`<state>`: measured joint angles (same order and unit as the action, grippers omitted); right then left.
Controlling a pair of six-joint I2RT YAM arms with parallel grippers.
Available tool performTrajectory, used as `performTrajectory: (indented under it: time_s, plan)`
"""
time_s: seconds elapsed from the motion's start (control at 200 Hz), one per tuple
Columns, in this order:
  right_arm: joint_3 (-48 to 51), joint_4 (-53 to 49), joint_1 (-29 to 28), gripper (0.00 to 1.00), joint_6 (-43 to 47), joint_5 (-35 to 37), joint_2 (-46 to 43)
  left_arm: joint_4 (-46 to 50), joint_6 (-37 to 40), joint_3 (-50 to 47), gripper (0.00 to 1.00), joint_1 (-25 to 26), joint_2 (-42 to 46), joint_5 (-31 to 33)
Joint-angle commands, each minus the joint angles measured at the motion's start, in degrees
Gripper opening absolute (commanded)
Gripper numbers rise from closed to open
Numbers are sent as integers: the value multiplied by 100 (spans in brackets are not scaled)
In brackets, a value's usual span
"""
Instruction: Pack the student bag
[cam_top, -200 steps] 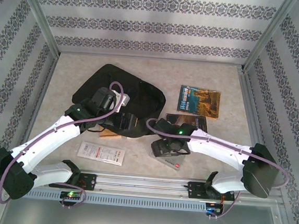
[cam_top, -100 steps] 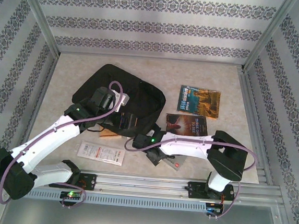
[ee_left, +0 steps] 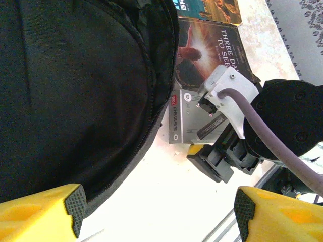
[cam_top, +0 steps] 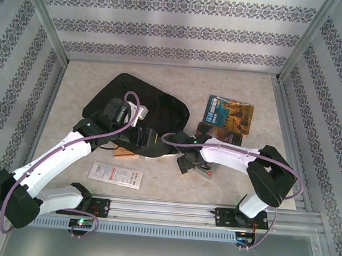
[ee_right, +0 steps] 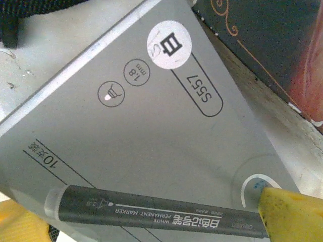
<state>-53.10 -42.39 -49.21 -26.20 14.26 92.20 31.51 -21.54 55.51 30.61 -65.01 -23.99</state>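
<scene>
table (cam_top: 181,84): a pale top on which everything is laid.
student bag (cam_top: 155,105): black, laid flat at the left middle of the table; its zipper is seen, but what is inside cannot be told.
colourful book (cam_top: 227,114): placed right of the bag.
dark book (cam_top: 221,134): placed just below it.
gray box (ee_right: 151,111): found between bag and dark book; "10" and a white marker are shown on its face, the contents are hidden.
leaflet (cam_top: 116,174): laid near the front edge.
left gripper (ee_left: 156,217): spread wide, nothing is held, beside the bag's edge.
right gripper (cam_top: 190,164): wide open just over the gray box.
</scene>
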Motion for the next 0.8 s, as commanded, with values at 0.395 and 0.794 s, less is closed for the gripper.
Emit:
performTrajectory:
  time_s: [0.395, 0.794]
  plan:
    - [304, 40, 34, 97, -2941, -1753, -860, -405, -244, -135, 78, -101, -82, -339]
    - [-491, -1037, -747, 98, -1116, -1432, -1560, -259, -173, -40, 79, -126, -6, -369]
